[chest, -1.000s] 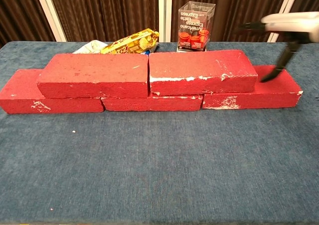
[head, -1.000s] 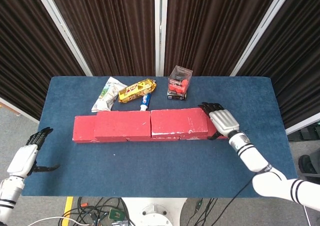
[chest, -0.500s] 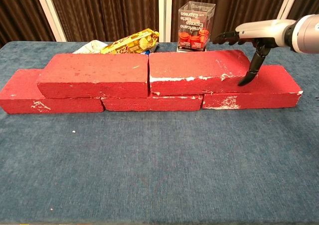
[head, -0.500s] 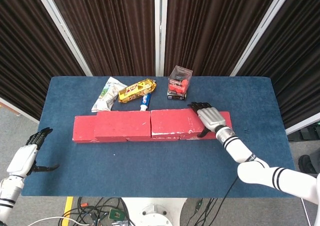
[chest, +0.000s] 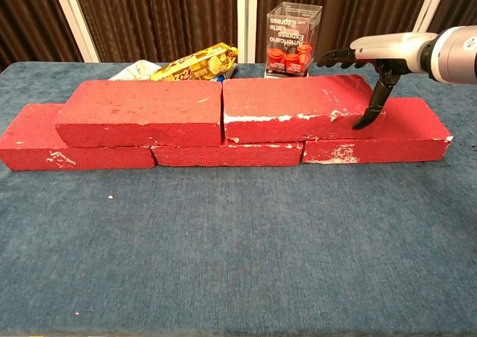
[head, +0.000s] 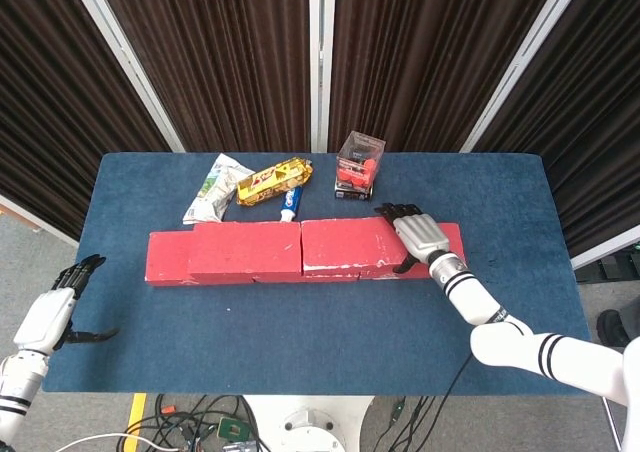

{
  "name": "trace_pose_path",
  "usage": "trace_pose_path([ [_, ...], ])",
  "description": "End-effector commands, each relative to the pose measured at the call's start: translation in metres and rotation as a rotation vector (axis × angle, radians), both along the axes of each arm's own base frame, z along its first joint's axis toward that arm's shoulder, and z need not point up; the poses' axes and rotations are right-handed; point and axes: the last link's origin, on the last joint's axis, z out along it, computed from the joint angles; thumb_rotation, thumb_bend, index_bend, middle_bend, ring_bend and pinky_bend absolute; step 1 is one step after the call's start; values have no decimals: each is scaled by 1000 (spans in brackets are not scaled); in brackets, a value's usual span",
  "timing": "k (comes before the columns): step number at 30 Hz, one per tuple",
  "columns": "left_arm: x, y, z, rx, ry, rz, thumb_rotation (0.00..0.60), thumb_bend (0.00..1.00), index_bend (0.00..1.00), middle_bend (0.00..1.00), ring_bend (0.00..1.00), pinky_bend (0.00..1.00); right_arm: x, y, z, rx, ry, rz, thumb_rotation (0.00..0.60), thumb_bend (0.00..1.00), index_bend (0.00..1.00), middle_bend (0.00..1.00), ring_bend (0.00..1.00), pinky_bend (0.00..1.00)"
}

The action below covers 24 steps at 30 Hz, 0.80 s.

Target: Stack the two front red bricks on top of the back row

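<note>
Two red bricks lie end to end on top of a lower row of red bricks: the left one point(head: 245, 247) point(chest: 141, 112) and the right one point(head: 355, 242) point(chest: 298, 106). The lower row shows its left brick point(chest: 67, 156), a middle brick point(chest: 227, 155) and a right brick point(chest: 406, 128). My right hand point(head: 415, 234) point(chest: 380, 48) lies flat over the right end of the upper right brick, thumb pointing down by its front face, gripping nothing. My left hand point(head: 55, 314) hangs empty, fingers apart, off the table's front left edge; the chest view does not show it.
Behind the bricks stand a clear box of red items point(head: 358, 164) point(chest: 293, 39), a yellow snack packet point(head: 273, 180) point(chest: 195, 63), a toothpaste tube point(head: 291, 202) and a white-green pouch point(head: 210, 192). Blue cloth point(head: 320, 322) covers the table in front.
My right hand has shifted left, from over the lower right brick to the right end of the upper right brick, then held there. The bricks and my left hand have not moved.
</note>
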Motion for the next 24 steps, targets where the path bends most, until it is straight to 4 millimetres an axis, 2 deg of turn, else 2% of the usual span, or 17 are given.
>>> trace_pose_path([
  [1,0,0,0,-1,-1,1,600,9,0,0,0,0,0,0,0,0,1,-1,600,0,0,57,0,0],
  [10,0,0,-1,-14,-10,1,600,6,0,0,0,0,0,-1,-2,1,5,-6,600,0,0,135,25,0],
  [24,-1,0,0,-14,-10,-1,600,6,0,0,0,0,1,0,-1,-7,1,-4,600,0,0,154,42,0],
])
